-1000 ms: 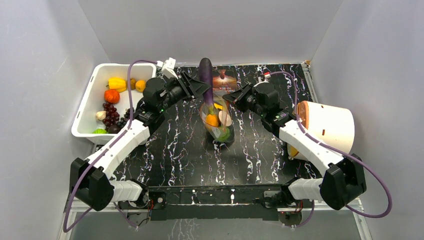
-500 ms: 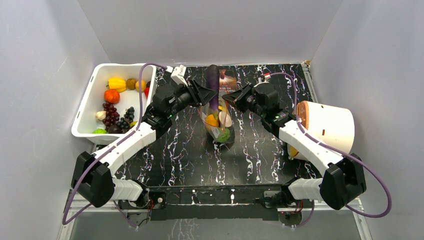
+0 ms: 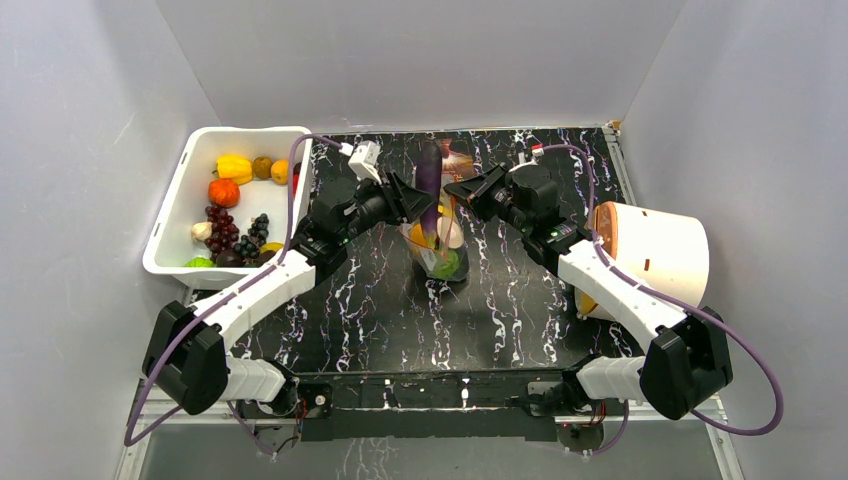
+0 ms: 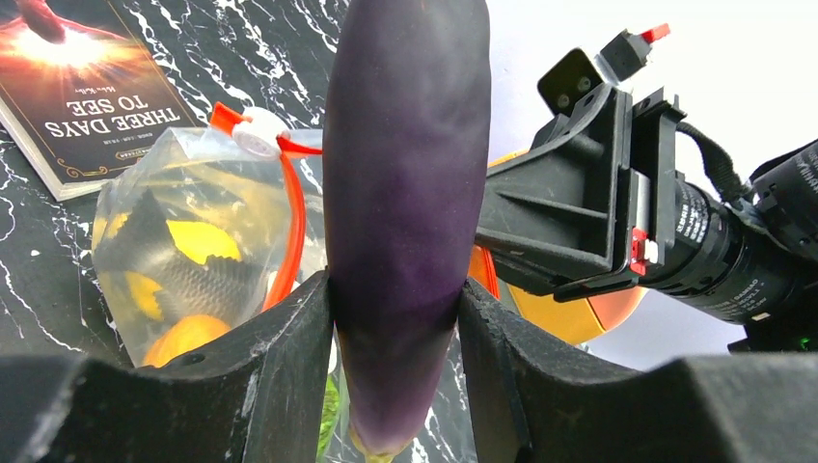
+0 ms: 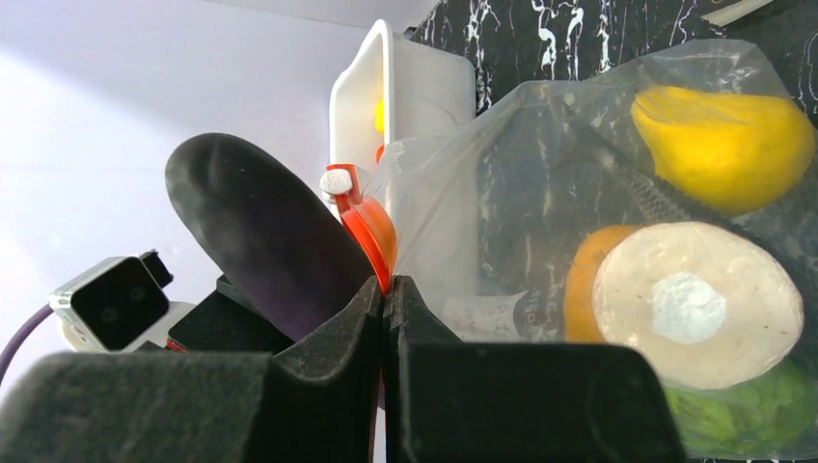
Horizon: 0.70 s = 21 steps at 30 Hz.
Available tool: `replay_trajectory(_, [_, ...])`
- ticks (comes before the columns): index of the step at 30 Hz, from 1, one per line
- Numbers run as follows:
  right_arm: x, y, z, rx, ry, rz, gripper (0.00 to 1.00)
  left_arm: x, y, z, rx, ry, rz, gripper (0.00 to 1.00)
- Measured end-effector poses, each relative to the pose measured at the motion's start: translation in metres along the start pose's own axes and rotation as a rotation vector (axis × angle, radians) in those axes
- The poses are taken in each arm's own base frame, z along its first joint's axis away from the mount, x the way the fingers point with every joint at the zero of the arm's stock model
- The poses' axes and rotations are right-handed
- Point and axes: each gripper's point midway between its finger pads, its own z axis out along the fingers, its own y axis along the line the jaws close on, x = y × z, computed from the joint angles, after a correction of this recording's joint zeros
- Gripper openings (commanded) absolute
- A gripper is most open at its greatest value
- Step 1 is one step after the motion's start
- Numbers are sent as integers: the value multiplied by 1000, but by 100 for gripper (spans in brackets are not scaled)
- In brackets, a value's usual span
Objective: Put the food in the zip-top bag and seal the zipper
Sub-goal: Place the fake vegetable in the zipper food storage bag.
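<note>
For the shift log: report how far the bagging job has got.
Done: several food pieces lie inside the zip-top bag. In hand: the left gripper holds the eggplant upright at the bag's mouth, while the right gripper pinches the edge by the zipper. Left: drop the eggplant in, seal the zipper.

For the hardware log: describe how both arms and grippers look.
The left arm and right arm have white link shells and black joint housings. A purple cable loops along each. The left gripper and right gripper are black, with thick wedge-shaped fingers.
</note>
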Motion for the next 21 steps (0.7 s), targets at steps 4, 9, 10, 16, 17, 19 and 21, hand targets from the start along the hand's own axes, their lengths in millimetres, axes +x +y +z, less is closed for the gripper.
replay_trajectory(4, [-2,0,1,4,-14,4,0,7,3,-1,-4,14,8,24])
replay_trajectory(9, [-5,-2,1,10,-31,7,0,17,9,-2,-18,35,9,24])
replay_trajectory(10, [-6,-2,2,12,-32,8,0,18,9,-3,-20,38,8,25])
replay_trajectory(16, [-9,-3,6,19,-47,18,0,26,14,-8,-31,52,1,25])
replay_trajectory(17, [-9,-4,7,20,-48,18,0,28,15,-8,-37,57,-2,25])
replay_trajectory(19, [-10,-3,7,21,-52,21,0,29,17,-9,-49,63,-7,25])
replay_trajectory(21, [-10,-3,7,21,-54,21,0,30,19,-9,-58,66,-12,26])
